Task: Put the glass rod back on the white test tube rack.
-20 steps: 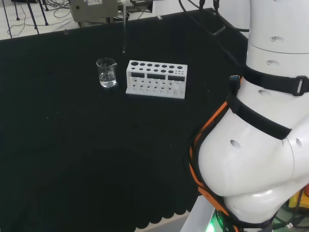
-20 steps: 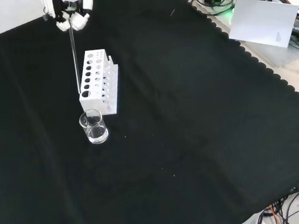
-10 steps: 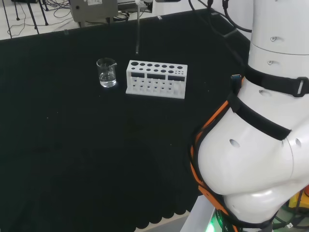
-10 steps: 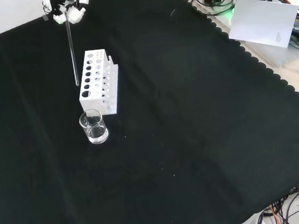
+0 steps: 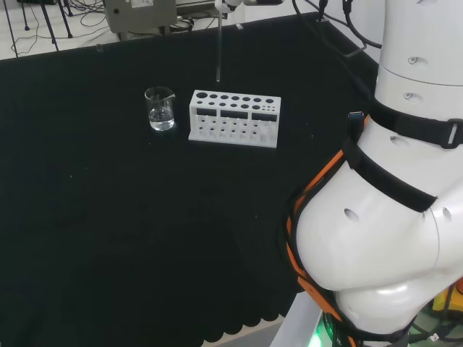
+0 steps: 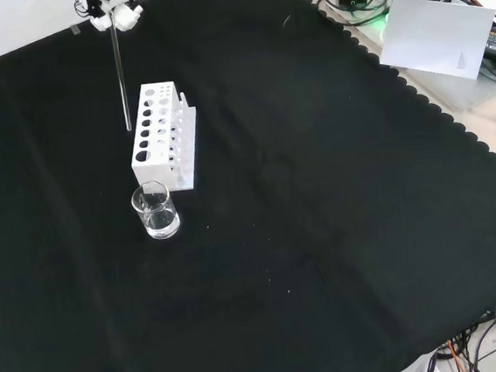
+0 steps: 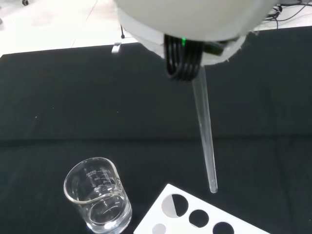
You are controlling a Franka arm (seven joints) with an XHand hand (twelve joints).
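The hand hangs at the top of the front view, its fingers curled round the upper end of a clear glass rod. The rod hangs upright, its lower tip in the air above the white test tube rack. In the front view the tip ends beside the left edge of the rack, clear of its holes. The wrist view shows the rod ending a little above the rack's round holes.
A small clear glass beaker with some clear liquid stands just in front of the rack in the front view, at the rack's left in the head view. White arm links fill the head view's right.
The hand has carried the rod from over the beaker side towards the rack: right in the head view, up and away in the front view. Rack and beaker have not moved.
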